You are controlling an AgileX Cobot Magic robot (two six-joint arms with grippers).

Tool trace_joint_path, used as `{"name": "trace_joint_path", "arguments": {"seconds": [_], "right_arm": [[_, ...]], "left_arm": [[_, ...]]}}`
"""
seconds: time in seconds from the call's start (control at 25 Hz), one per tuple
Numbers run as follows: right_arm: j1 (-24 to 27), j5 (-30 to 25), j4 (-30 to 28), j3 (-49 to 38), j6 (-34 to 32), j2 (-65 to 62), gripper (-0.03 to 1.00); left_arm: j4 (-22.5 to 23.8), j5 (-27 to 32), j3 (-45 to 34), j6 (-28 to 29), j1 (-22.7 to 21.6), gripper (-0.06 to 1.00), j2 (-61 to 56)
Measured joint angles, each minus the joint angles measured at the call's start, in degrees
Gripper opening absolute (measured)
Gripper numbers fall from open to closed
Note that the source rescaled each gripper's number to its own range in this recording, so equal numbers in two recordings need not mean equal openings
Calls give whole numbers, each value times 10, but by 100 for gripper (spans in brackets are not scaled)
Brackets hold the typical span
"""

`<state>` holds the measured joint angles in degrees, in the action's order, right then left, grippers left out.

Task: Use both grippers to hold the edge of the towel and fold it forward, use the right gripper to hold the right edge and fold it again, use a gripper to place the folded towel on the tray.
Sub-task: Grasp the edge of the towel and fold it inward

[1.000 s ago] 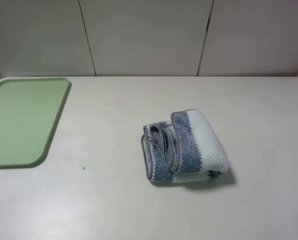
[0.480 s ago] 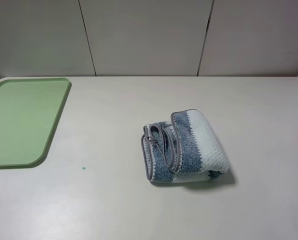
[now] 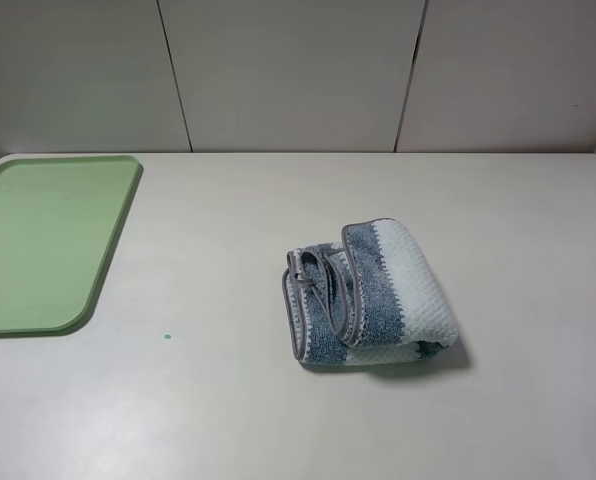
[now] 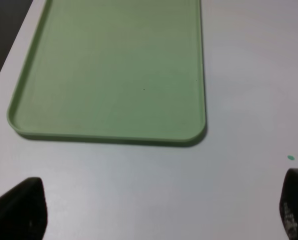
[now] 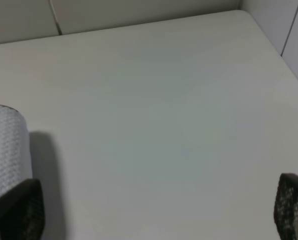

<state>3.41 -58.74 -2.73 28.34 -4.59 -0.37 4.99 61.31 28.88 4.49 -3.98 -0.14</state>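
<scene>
Nothing has shifted in the last second; the pale matte table (image 3: 228,400) shows the same layout. The flat pale green plastic tray (image 3: 48,240) sits at its far-left corner; the blue-grey and white striped waffle towel (image 3: 368,295) lies bundled right of centre, well apart from the tray. Neither arm enters the overhead view; the left gripper (image 4: 156,207) and right gripper (image 5: 154,209) hang empty, fingers wide apart. This looks like a pause, with the transfer to the tray not yet begun.
</scene>
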Motion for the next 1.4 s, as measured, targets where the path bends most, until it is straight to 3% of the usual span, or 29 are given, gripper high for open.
{"name": "trace_joint_path", "arguments": {"seconds": [0.72, 1.0, 1.4], "right_arm": [[0, 0, 0, 0, 0, 0, 100], [0, 0, 0, 0, 0, 0, 100], [0, 0, 0, 0, 0, 0, 100]], "left_arm": [[0, 0, 0, 0, 0, 92, 0], [37, -8, 0, 0, 0, 92, 0], [21, -24, 22, -16, 0, 100, 47]]}}
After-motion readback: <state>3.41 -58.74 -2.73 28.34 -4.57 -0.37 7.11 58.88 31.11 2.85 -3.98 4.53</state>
